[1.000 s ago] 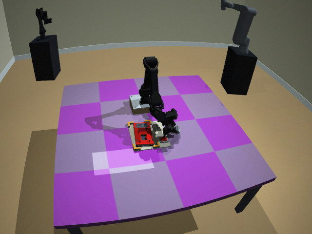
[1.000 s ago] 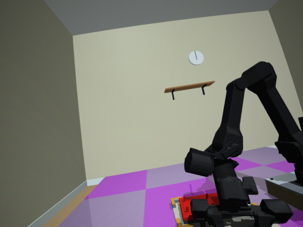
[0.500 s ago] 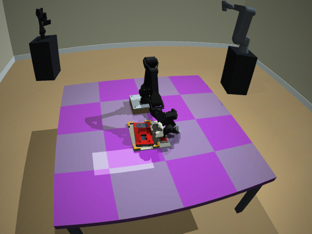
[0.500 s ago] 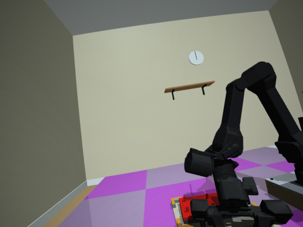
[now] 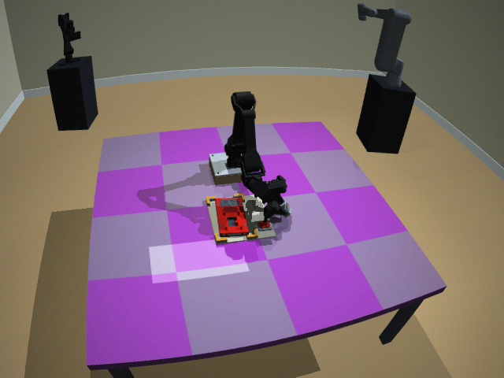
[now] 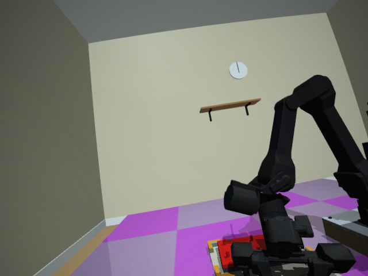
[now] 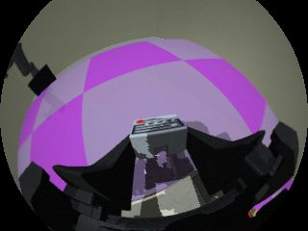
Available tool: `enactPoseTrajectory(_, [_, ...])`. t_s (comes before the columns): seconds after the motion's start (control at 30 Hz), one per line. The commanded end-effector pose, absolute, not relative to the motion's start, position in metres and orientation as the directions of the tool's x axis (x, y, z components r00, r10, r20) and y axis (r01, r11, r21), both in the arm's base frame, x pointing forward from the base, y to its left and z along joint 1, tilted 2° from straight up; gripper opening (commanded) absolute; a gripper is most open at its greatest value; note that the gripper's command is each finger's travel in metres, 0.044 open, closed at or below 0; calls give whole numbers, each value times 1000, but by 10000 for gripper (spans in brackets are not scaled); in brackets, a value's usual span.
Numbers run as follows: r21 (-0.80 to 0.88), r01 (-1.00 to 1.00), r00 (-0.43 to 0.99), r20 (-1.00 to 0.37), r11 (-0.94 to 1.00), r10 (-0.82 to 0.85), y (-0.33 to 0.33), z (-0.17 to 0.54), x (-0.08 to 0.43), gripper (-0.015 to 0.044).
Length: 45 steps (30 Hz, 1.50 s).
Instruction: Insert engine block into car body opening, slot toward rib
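Note:
The engine block (image 5: 286,209) (image 7: 159,141) is a small grey block with a dark striped top and a red dot. My gripper (image 5: 283,210) (image 7: 157,132) is shut on it, one finger on each side in the wrist view. The red car body (image 5: 240,217) (image 6: 224,261) lies in a frame with orange corners. Its dark opening (image 5: 232,221) shows in the top view. The block is to the right of the car body there, apart from it. The fingertips and block are out of sight in the exterior view. The slot and rib cannot be told.
A pale board (image 5: 266,234) extends right of the car body, with a small red part (image 5: 264,224) on it, close to the gripper. The arm's base stands on a light box (image 5: 220,165) behind. Two other arms stand on black pedestals (image 5: 73,99) (image 5: 384,116) beyond the table.

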<state>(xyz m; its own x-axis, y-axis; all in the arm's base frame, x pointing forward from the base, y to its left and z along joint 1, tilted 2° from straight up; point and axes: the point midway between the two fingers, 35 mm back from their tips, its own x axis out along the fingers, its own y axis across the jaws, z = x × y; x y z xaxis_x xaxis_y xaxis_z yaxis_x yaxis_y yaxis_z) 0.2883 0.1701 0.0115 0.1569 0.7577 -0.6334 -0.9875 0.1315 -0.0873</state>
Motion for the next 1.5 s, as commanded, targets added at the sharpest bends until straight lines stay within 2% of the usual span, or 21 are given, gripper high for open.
enactPoseTrajectory(0.0, [-54, -989, 139, -646, 137, 750, 169, 3, 284, 0])
enactPoseTrajectory(0.5, [-54, -989, 139, -646, 137, 751, 170, 0, 289, 0])
enactPoseTrajectory(1.07, [-88, -988, 155, -631, 129, 760, 172, 12, 292, 440])
enactPoseTrajectory(1.47, [-56, -989, 140, -646, 136, 750, 156, 30, 290, 440])
